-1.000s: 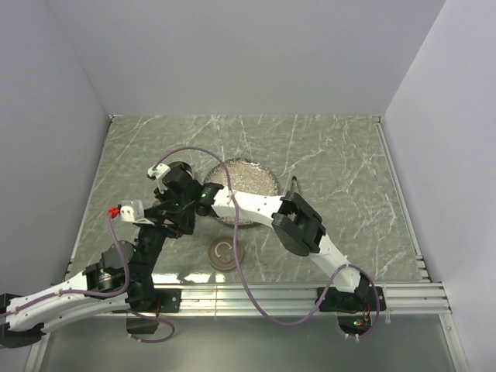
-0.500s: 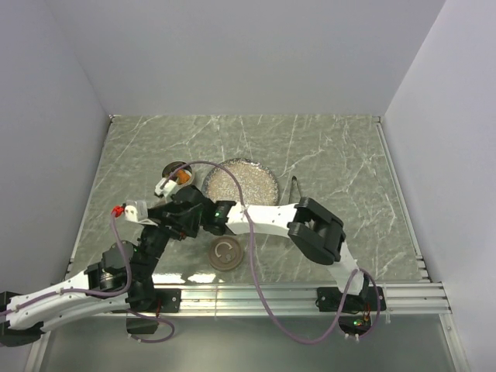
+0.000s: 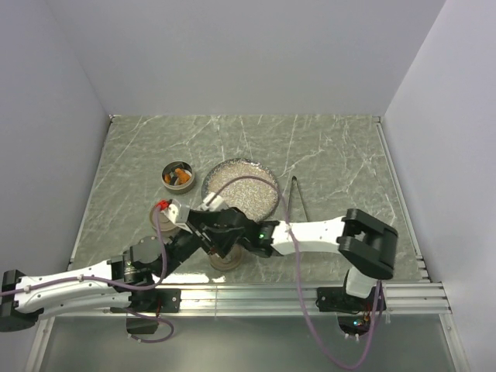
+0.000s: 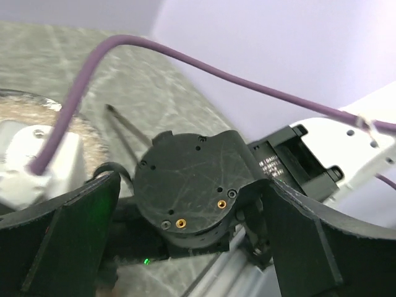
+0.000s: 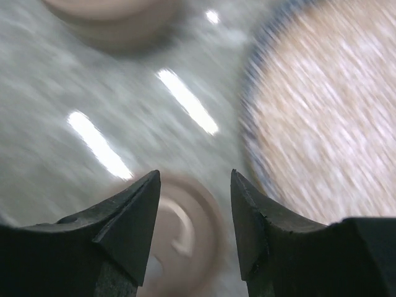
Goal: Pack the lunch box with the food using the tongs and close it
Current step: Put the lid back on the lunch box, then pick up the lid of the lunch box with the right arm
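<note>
Counting one tongs (image 3: pixel 297 198), maybe two pieces (image 3: pixel 179 175)

top camera looks down on the whole table (image 3: pixel 333 155); right wrist camera, close above, shares the speckled plate (image 3: pixel 252 182).

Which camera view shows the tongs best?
The top external view: the tongs lie whole on the table, right of the plate. The left wrist view shows only a part, the rest hidden behind an arm joint. The right wrist view does not show them.
</note>
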Available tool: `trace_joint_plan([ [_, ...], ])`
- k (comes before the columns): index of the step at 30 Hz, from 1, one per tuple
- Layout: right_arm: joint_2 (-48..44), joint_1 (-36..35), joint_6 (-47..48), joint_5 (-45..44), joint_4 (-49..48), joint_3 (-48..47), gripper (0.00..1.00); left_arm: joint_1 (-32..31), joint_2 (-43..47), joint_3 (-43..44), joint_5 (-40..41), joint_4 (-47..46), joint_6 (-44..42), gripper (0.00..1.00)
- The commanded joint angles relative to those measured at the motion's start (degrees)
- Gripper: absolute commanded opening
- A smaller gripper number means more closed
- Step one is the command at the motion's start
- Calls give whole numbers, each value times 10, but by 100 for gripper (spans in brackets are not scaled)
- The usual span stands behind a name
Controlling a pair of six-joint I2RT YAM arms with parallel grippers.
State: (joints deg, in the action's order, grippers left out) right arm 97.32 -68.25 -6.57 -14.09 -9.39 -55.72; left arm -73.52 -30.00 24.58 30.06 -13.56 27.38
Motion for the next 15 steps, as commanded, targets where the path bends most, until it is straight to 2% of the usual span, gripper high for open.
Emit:
trace_joint_plan([
  [1,-162,7,-38,-111,-86,69,56,41,31,2,251,71,-50,98],
  [7,-209,7,-87,-183,-27,136,49,42,35,-15,251,83,-20,98],
  [15,-142,7,-125,-134,-6,122,41,41,18,-11,257,99,-2,98],
])
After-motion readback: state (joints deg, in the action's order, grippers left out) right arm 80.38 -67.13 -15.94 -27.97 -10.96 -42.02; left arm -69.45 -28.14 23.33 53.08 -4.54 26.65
